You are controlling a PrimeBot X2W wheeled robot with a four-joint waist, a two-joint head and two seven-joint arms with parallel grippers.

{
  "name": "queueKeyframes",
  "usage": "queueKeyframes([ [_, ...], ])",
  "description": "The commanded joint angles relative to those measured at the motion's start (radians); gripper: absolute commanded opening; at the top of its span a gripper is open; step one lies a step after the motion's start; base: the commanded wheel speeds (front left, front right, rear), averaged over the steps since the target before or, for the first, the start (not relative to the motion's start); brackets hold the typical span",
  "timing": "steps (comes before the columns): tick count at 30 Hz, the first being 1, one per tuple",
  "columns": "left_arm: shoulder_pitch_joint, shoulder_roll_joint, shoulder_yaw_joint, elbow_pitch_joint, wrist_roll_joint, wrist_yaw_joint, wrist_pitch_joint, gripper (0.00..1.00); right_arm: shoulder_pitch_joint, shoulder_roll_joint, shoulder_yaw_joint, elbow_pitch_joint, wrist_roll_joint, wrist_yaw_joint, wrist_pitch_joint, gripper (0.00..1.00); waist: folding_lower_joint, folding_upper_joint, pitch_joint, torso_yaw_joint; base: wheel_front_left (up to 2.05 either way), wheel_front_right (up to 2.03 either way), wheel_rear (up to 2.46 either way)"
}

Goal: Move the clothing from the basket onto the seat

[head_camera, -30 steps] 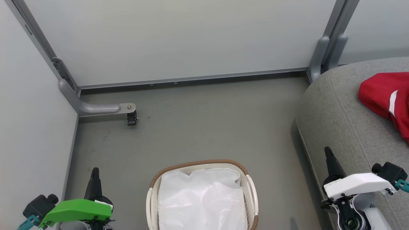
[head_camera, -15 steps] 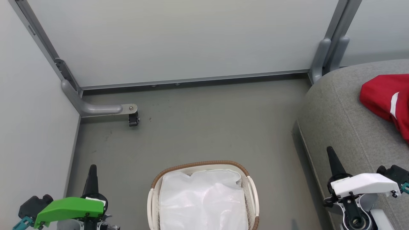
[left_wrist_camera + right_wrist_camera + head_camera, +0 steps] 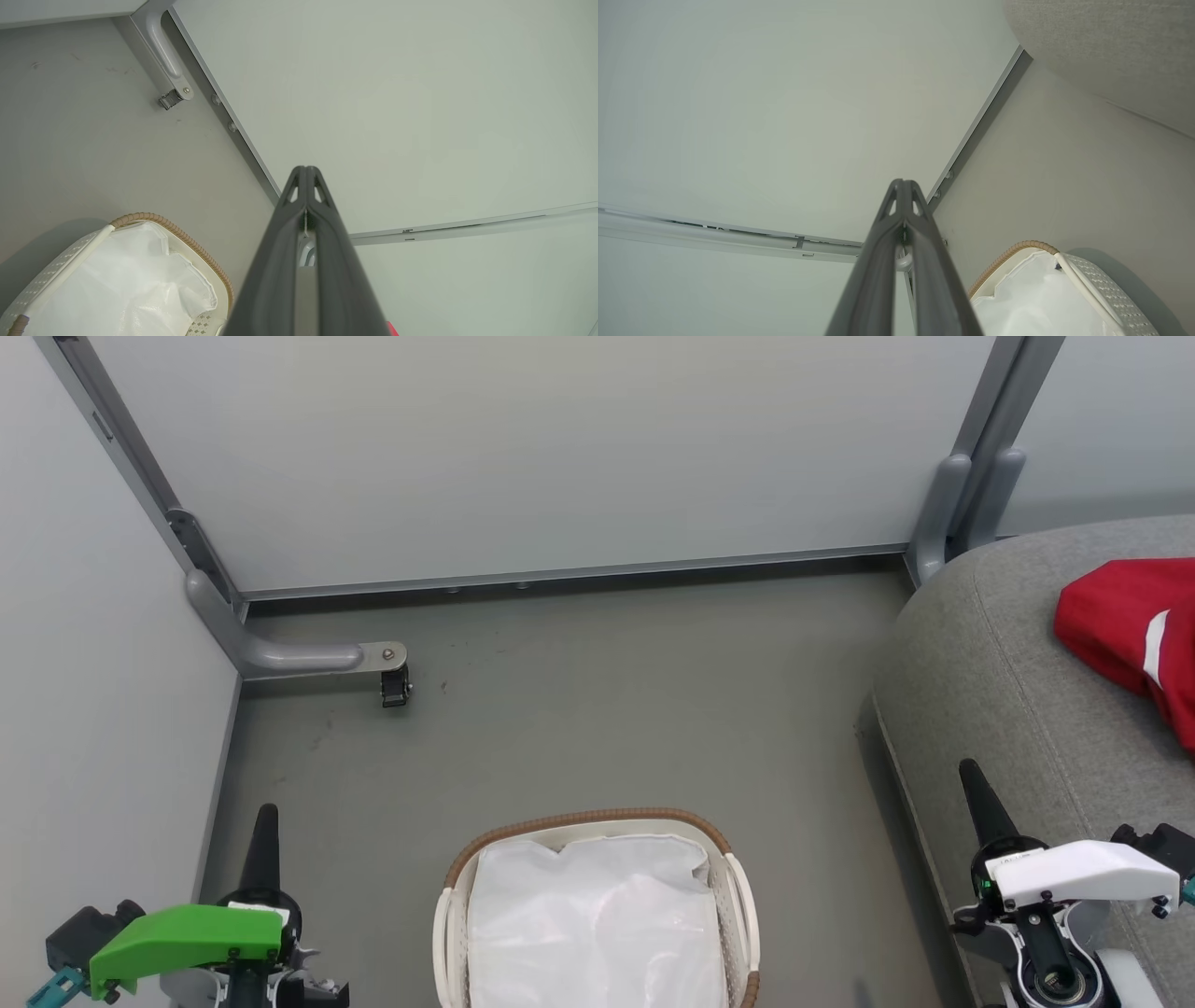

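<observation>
The red clothing (image 3: pixel 1134 639) with a white band lies on the grey seat (image 3: pixel 1008 681) at the right edge of the head view. The white basket (image 3: pixel 742 896) with a brown woven rim stands on the floor at bottom centre, with a white liner sheet (image 3: pixel 593 924) showing inside it. My left gripper (image 3: pixel 262 814) is shut at the lower left, left of the basket, holding nothing. My right gripper (image 3: pixel 969 770) is shut and holds nothing at the lower right, over the seat's front edge. The wrist views show the shut grippers (image 3: pixel 304 169) (image 3: pixel 902 182) and the basket (image 3: pixel 140 218) (image 3: pixel 1017 247).
Pale partition panels (image 3: pixel 541 448) wall the far side and the left. A grey support foot with a small castor (image 3: pixel 392 683) juts onto the floor at the left. Another grey post (image 3: pixel 943 513) stands beside the seat. Grey floor (image 3: pixel 607 709) lies between the basket and the panels.
The head camera has shifted slightly, so the whole scene sits a little lower and to the right. Both grippers show slightly higher in the picture, still shut. The clothing and the basket have not moved.
</observation>
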Motion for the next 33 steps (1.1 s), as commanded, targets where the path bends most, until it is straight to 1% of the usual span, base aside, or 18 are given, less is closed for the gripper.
queueKeyframes([
  [1, -0.023, 0.006, 0.007, -0.011, -0.026, -0.002, 0.006, 0.00, 0.007, -0.007, -0.005, -0.014, 0.025, 0.000, 0.009, 0.00, 0.0000, -0.0001, -0.001, 0.001, 0.00, 0.00, 0.00],
  [33, -0.031, 0.007, 0.034, -0.051, -0.261, -0.003, 0.074, 0.00, 0.023, -0.009, -0.027, -0.054, 0.278, -0.001, 0.075, 0.00, 0.0000, -0.0001, -0.015, 0.015, 0.00, 0.00, 0.00],
])
